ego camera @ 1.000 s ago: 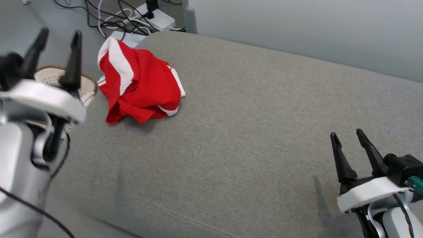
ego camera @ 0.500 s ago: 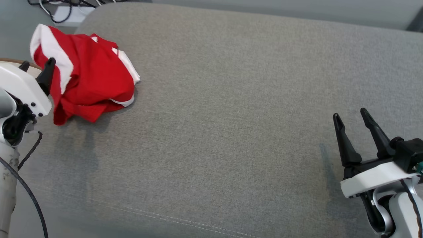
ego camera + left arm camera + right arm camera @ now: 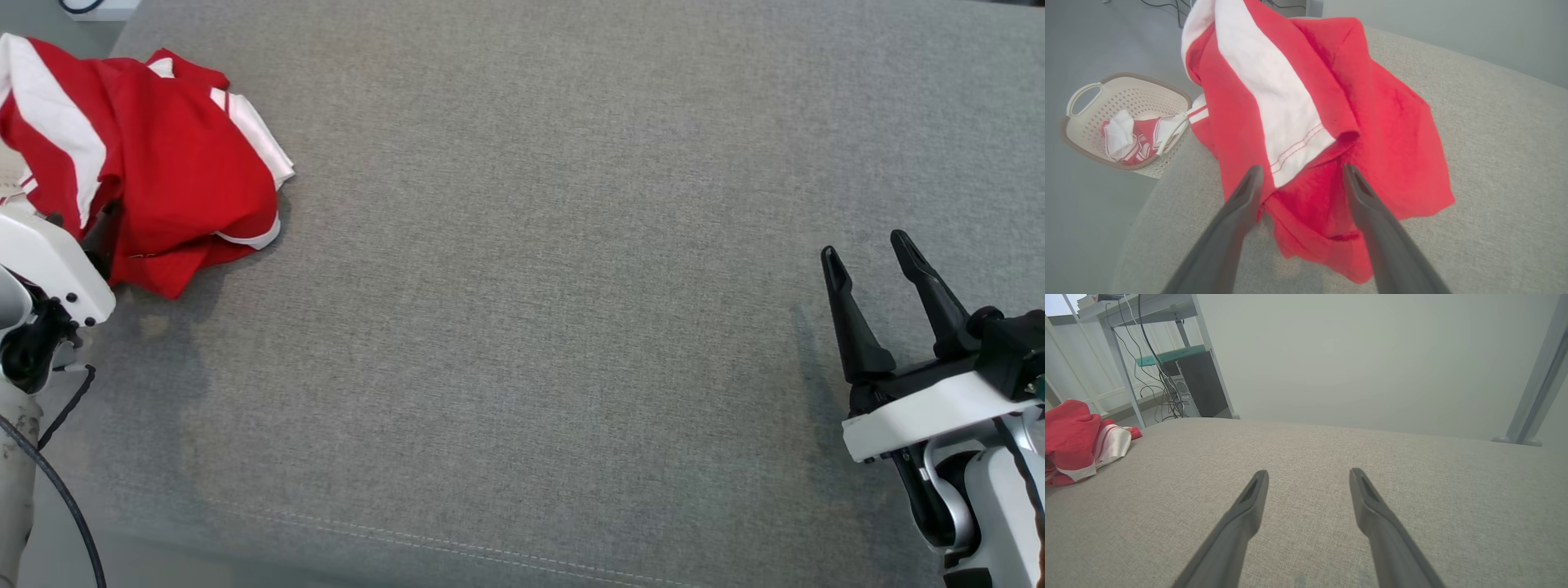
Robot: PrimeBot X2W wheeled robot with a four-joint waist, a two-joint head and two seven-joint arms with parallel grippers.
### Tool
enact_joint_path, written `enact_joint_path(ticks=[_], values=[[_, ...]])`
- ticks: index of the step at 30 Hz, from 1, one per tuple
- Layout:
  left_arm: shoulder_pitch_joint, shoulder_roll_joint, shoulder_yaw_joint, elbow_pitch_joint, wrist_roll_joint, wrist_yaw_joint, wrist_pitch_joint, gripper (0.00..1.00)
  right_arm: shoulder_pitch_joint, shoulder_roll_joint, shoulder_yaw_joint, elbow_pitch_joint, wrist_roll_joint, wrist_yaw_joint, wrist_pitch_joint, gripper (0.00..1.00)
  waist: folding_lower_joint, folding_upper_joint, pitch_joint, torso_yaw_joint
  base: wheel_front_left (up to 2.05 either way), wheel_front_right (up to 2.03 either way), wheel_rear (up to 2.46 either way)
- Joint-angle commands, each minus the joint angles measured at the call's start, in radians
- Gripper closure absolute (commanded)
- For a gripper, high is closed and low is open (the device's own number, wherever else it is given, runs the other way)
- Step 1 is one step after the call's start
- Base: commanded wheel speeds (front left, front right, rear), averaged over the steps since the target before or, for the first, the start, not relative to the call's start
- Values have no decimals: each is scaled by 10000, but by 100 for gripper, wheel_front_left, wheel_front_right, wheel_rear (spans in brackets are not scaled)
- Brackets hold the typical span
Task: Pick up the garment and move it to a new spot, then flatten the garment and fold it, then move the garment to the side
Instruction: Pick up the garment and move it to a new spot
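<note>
The garment (image 3: 155,171) is a crumpled heap of red cloth with white bands, lying at the far left end of the grey cushion (image 3: 531,286). In the left wrist view my left gripper (image 3: 1302,168) is open, its two fingers standing either side of a fold at the near edge of the garment (image 3: 1380,122). I cannot tell whether they touch the cloth. In the head view its white housing (image 3: 49,261) sits against the heap's near-left side. My right gripper (image 3: 864,245) is open and holds nothing, low over the cushion's right end, far from the garment (image 3: 1073,433).
A beige perforated basket (image 3: 1147,79) with red and white cloth inside stands on the floor beside the cushion's left end. Beyond the cushion are a shelf frame with cables and a dark computer case (image 3: 1202,384), and a metal post (image 3: 1535,388) at the far right.
The head camera has tilted down, so the whole picture has shifted. My left gripper has dropped from a raised pose to the garment's near-left edge. The right gripper has barely moved.
</note>
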Motion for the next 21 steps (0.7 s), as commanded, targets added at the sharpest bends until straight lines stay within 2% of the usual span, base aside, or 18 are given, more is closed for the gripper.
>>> enact_joint_path(ticks=[1, 5, 6, 7, 8, 9, 16, 21], values=[[-489, 710, 260, -43, -61, -84, -221, 0, -189, -139, 261, -318, -20, 71, 97, 0, 0, 0, 111, -150, 0, 0, 0], [-607, 930, 330, 362, -76, -61, -613, 0, -265, -163, 304, -359, 2, 71, 104, 0, 0, 0, 234, -433, 0, 0, 0], [-622, 974, 325, 482, -63, -57, -651, 8, -257, -169, 296, -362, 9, 71, 100, 0, 0, 0, 253, -493, 0, 0, 0], [-633, 1015, 305, 594, -36, -52, -687, 46, -238, -178, 268, -354, 9, 71, 95, 0, 0, 0, 266, -539, 0, 0, 0], [-655, 1072, 306, 679, -2, -18, -799, 62, -214, -189, 247, -347, 8, 71, 93, 0, 0, 0, 280, -576, 0, 0, 0], [-679, 1132, 294, 761, 47, 19, -915, 100, -196, -197, 234, -350, 9, 71, 89, 0, 0, 0, 297, -613, 0, 0, 0], [-967, 1276, 64, 980, 421, 287, -1479, 100, -150, -221, 120, -394, 8, 71, 124, 0, 0, 0, 338, -623, 0, 0, 0], [-1411, 1282, -341, 479, 991, 560, -2228, 100, -68, -150, 48, -368, 14, 71, 131, 0, 0, 0, 118, -421, 0, 0, 0]])
